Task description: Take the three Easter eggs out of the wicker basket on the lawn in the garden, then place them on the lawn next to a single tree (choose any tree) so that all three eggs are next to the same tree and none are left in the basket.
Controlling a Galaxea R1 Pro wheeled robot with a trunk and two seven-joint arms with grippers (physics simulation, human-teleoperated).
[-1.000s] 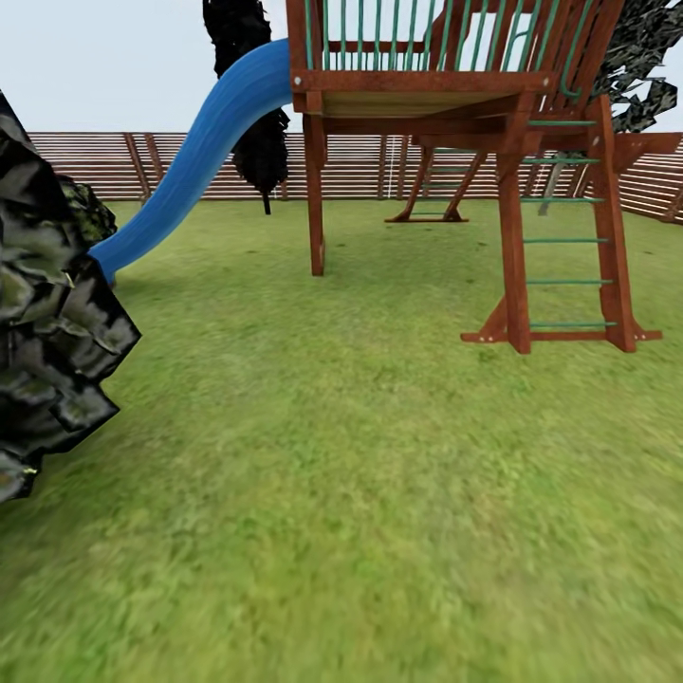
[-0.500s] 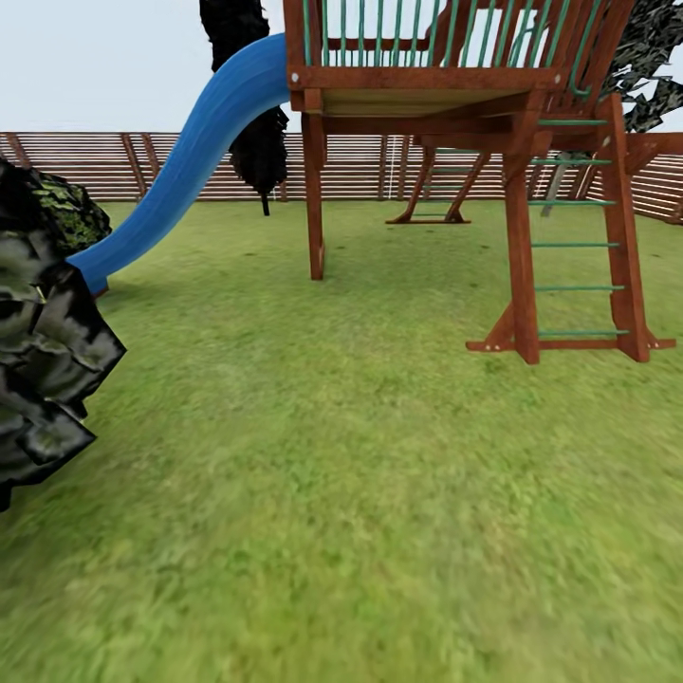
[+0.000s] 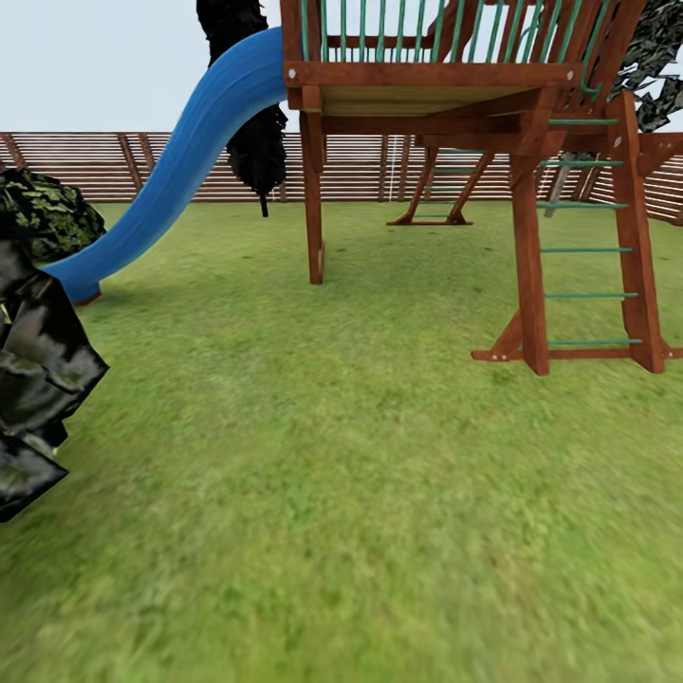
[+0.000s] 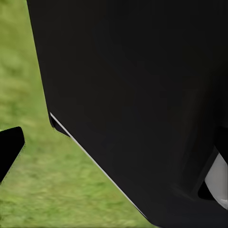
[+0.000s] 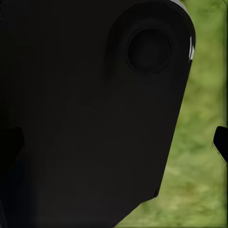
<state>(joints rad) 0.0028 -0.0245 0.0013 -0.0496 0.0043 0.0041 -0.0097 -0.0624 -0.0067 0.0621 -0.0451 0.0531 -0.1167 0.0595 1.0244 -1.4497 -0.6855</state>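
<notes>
The lawn point(image 3: 360, 493) spreads wide and green in the head view. The Easter eggs and the wicker basket are out of view. Dark glossy angular leaf clumps of a tree point(image 3: 33, 379) hang close at the left edge, its trunk hidden. More such clumps point(image 3: 655, 57) show at the top right behind the play tower. In the left wrist view a big black body covers most of the picture, with one black fingertip point(image 4: 9, 148) over grass. In the right wrist view a black body does the same, with one fingertip point(image 5: 221, 142) at the edge.
A wooden play tower point(image 3: 427, 85) with a green-runged ladder point(image 3: 588, 251) stands ahead on the right. Its blue slide point(image 3: 175, 171) runs down to the left. A thin dark tree point(image 3: 256, 142) and a brown slatted fence point(image 3: 379, 166) stand behind.
The whole head view has shifted as the camera moved forward: the leaf clump has slid off to the left, and the tower and ladder sit larger and further right.
</notes>
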